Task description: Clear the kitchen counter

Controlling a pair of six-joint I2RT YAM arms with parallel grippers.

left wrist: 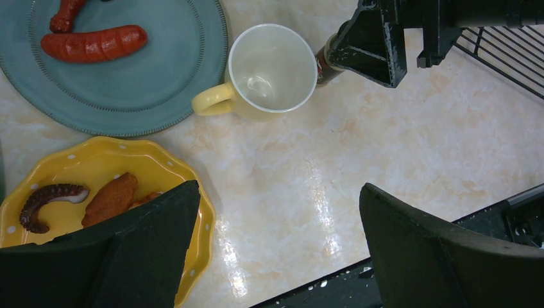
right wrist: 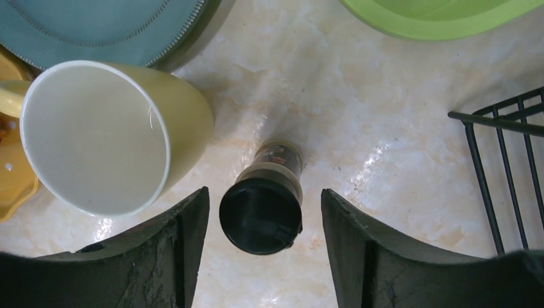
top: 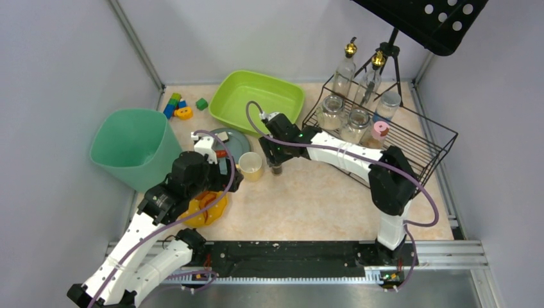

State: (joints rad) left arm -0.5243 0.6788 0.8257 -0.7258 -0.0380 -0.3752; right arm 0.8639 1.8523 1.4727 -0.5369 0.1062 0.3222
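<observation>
The beige mottled kitchen counter (top: 321, 199) holds a small spice bottle (right wrist: 261, 215) with a black cap, standing upright beside a yellow mug (top: 251, 165). My right gripper (top: 276, 160) is open right above the bottle; in the right wrist view the gripper (right wrist: 264, 192) has a jaw on either side of the cap, with gaps on both sides. My left gripper (left wrist: 279, 189) is open and empty above bare counter, between a yellow plate (left wrist: 38, 186) of food and the mug. The mug (left wrist: 269, 70) is empty.
A teal plate (left wrist: 128, 83) with sausages lies behind the mug. A green basin (top: 258, 96) is at the back, and a teal bin (top: 131, 144) at the left. A black wire rack (top: 410, 138) with jars and bottles is at the right. Toy blocks (top: 178, 106) lie at the back left.
</observation>
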